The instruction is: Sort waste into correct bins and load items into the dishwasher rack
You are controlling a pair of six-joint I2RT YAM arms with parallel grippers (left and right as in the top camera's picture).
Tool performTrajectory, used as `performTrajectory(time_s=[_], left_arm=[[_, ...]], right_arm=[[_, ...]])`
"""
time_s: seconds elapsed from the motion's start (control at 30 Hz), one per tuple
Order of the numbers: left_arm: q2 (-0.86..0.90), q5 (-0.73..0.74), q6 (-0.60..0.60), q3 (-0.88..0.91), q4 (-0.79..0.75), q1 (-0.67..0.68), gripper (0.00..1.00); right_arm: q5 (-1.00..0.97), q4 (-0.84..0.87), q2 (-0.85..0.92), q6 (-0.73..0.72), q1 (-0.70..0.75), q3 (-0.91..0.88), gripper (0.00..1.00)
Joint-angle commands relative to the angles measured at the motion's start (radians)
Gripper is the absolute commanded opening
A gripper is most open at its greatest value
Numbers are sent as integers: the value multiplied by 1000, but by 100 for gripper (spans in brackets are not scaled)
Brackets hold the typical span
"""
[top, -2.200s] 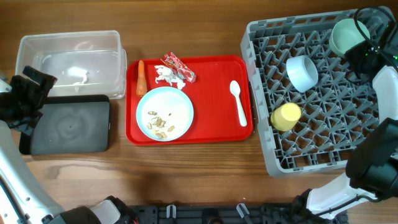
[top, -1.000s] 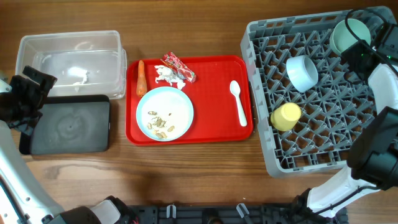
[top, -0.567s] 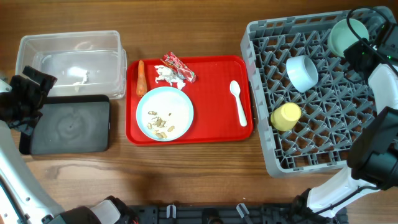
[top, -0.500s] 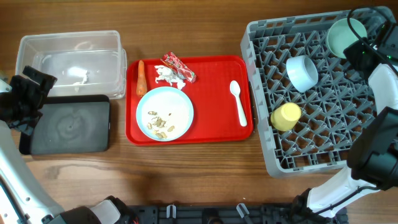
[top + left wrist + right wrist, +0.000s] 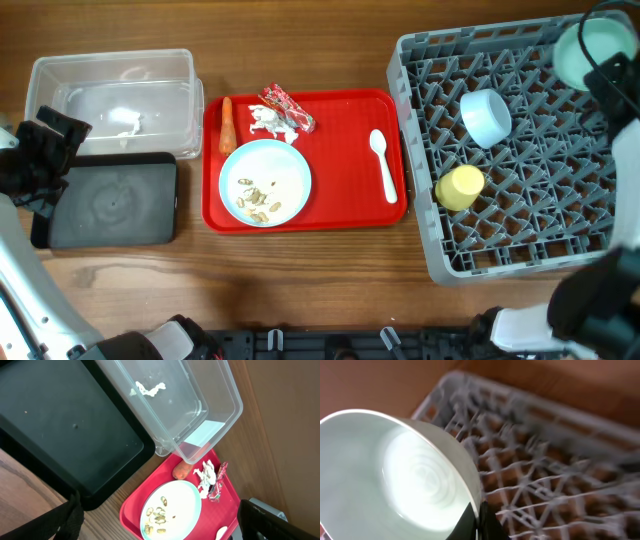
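My right gripper [image 5: 479, 521] is shut on the rim of the pale mint bowl [image 5: 395, 475], which it holds tilted over the far right corner of the grey dishwasher rack [image 5: 500, 240]; the bowl [image 5: 598, 50] shows there in the overhead view. The small light blue bowl [image 5: 487, 117] and the yellow cup [image 5: 460, 187] sit in the rack. On the red tray [image 5: 340, 205] lie the carrot [image 5: 226, 125], tissue [image 5: 264, 122], wrapper [image 5: 288, 108], white spoon [image 5: 383, 165] and the light blue plate [image 5: 265, 183] with seeds. My left gripper [image 5: 159, 502] is open and empty, high over the black tray [image 5: 110, 205].
The clear tub [image 5: 110, 92] stands behind the black tray and holds a white scrap [image 5: 150, 388]. The red tray lies between the bins and the rack. Bare wooden table runs along the front edge.
My right gripper has carried the mint bowl to the right, towards the rack's far right corner, and tilted it more. The left arm and the tray's contents have not moved.
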State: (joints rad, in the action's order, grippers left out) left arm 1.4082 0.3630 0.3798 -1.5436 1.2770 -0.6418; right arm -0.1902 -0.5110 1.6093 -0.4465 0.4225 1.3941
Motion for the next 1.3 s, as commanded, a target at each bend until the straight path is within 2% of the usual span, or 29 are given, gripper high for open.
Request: performTrajectory(time_s=[0.0, 0.13, 0.27, 0.33, 0.47, 0.57, 0.67, 0.77, 1.07, 1.27], left_arm=[[-6, -10, 2, 0, -1, -5, 100], [-6, -10, 2, 1, -1, -4, 100], [-6, -10, 2, 0, -1, -4, 100], [-6, -10, 2, 1, -1, -4, 100], [-6, -10, 2, 0, -1, -4, 100], [-6, -10, 2, 0, -1, -5, 100], [-6, -10, 2, 0, -1, -5, 100], [-6, -10, 2, 0, -1, -5, 100], [-6, -10, 2, 0, -1, -5, 100], [-6, -10, 2, 0, -1, -5, 100]], right_arm=[[-160, -60, -37, 80, 1, 1, 4], [-357, -164, -37, -6, -4, 1, 4], [-482, -125, -37, 116, -39, 1, 4], [-500, -66, -37, 257, -85, 1, 4], [-694, 47, -32, 480, -220, 1, 4], [-860, 232, -23, 801, -327, 1, 4], [-939, 364, -10, 1026, -362, 1, 4], [-970, 430, 7, 1145, -364, 1, 4], [-989, 435, 105, 1288, -362, -17, 4], [-1041, 444, 183, 1293, -362, -62, 4]])
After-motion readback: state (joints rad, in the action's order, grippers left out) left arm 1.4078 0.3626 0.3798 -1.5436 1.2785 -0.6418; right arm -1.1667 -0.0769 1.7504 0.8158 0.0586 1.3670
